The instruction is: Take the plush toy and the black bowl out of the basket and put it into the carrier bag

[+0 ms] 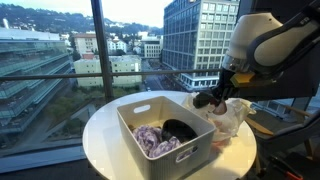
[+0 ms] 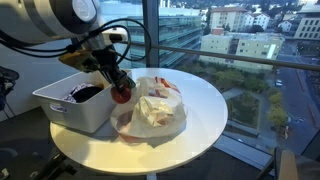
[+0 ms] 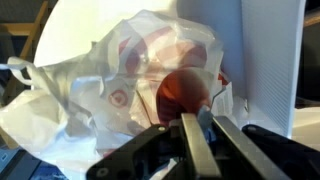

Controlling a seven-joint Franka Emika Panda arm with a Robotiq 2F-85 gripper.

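Observation:
My gripper (image 3: 200,122) is shut on a red plush toy (image 3: 182,92), pinching a blue part of it. It holds the toy just over one side of the white carrier bag with red prints (image 3: 105,80). In both exterior views the gripper (image 1: 218,96) (image 2: 117,84) hangs between the basket and the bag (image 1: 230,120) (image 2: 155,105), with the toy (image 2: 123,96) under it. The black bowl (image 1: 181,128) (image 2: 88,93) lies inside the white basket (image 1: 135,122) (image 2: 62,112).
A crumpled purple and white item (image 1: 155,141) lies in the basket beside the bowl. Basket and bag stand on a small round white table (image 1: 100,140) (image 2: 200,110) by large windows. The basket's white wall (image 3: 270,60) is close beside the gripper.

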